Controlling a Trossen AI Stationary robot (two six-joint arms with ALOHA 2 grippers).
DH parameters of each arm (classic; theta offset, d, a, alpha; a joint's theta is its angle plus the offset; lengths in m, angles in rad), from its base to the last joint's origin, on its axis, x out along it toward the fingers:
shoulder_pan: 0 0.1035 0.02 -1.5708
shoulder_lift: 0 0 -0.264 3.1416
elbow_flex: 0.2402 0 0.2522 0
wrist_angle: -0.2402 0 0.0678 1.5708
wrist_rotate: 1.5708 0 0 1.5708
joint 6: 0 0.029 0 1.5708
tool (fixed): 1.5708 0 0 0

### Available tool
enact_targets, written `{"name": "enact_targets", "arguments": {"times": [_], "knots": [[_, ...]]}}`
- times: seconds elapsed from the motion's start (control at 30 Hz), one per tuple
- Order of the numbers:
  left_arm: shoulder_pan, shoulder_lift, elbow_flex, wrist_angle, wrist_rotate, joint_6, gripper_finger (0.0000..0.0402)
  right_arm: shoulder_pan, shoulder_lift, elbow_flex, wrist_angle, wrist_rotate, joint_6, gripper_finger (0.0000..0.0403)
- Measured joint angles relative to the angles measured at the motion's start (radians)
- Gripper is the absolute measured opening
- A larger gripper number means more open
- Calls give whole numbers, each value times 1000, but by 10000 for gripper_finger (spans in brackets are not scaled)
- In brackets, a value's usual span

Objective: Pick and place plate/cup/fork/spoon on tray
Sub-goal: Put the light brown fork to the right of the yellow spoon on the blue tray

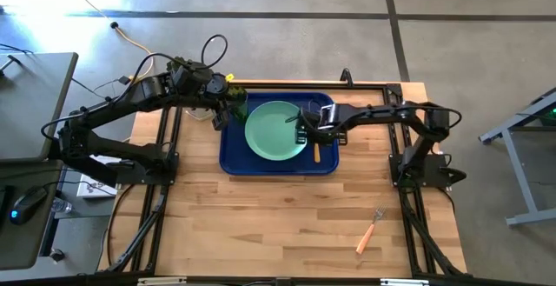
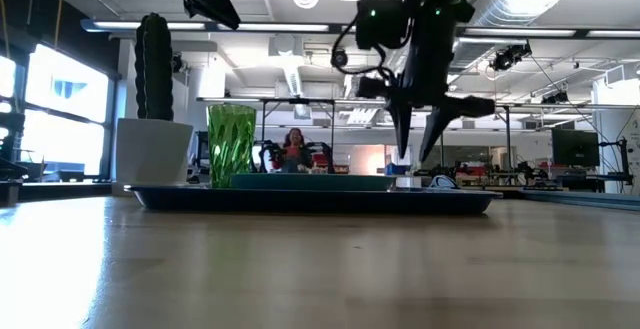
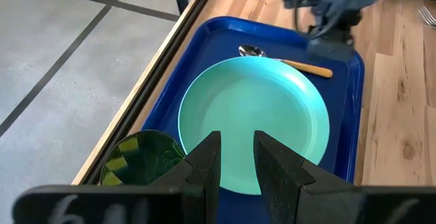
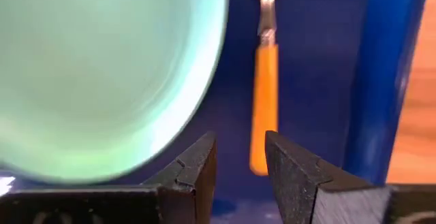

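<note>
Hovering right jaws (image 4: 240, 157) above spoon (image 4: 262, 81)

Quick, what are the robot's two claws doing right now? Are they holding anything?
Left gripper: jaws open, holding nothing, above the cup on the tray.
Right gripper: jaws open, holding nothing, just above the spoon.

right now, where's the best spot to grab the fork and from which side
Probably the slim pinkish-orange handle of the fork, taken from straight above. It lies flat and alone on the bare table, outside the tray, tines pointing away from the front edge, so fingers could close across the handle's narrow width.
</note>
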Motion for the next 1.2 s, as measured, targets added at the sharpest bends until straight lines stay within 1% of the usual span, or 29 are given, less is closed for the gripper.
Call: {"name": "enact_targets", "arguments": {"times": [0.1,0.27,0.5,0.73,0.87,1.03,1.13,1.2], "knots": [[0,0,0,0,0,0,76,39,-36,0,-3,-3,34,117],[0,0,0,0,0,0,76,112,-83,0,-4,-39,81,117],[0,0,0,-1,0,-2,76,221,-94,0,-5,-43,118,117],[0,0,0,-17,0,-51,76,353,-94,0,-6,-39,330,117],[0,0,0,-18,0,-53,76,444,-93,0,-18,11,482,117],[0,0,0,-19,0,-53,76,556,-93,0,-76,72,654,117],[0,0,0,-19,0,-53,76,607,-93,0,-109,79,709,117],[0,0,0,-19,0,-53,76,636,-93,0,-121,62,730,117]]}}
